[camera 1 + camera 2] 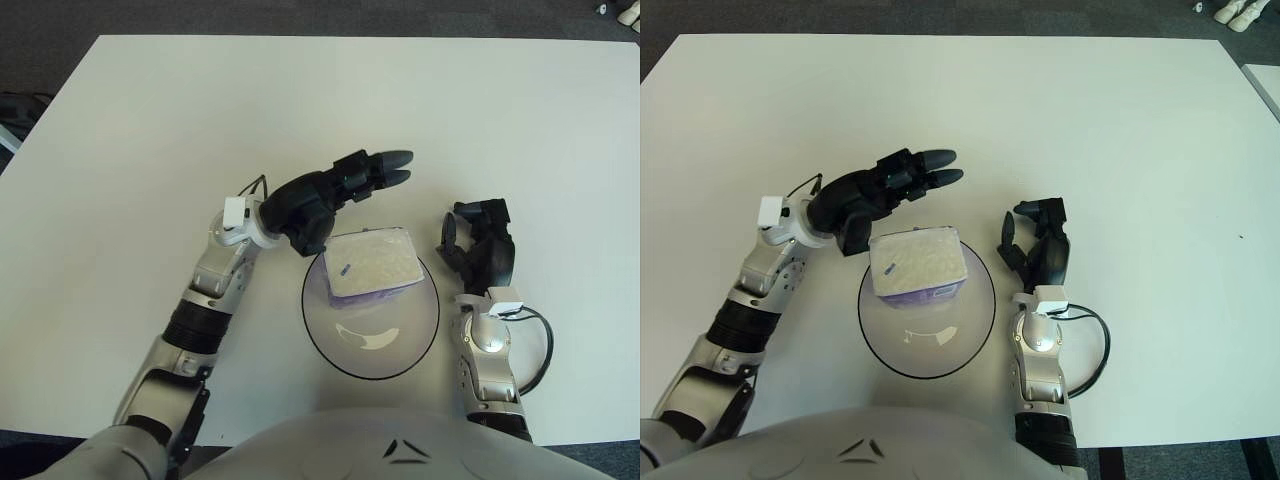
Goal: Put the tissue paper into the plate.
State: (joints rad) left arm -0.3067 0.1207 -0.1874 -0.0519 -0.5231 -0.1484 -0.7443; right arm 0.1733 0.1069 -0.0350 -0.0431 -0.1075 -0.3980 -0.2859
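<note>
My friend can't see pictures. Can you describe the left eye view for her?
A tissue pack sits in a plate on a white table. The robot's left hand, fingers open, hovers beside it; the right hand is right of the plate.

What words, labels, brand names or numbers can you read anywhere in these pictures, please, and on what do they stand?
None can be read.
Tissue pack in the plate: a small blue mark, too small to read.
Left hand and right hand: no lettering visible.
</note>
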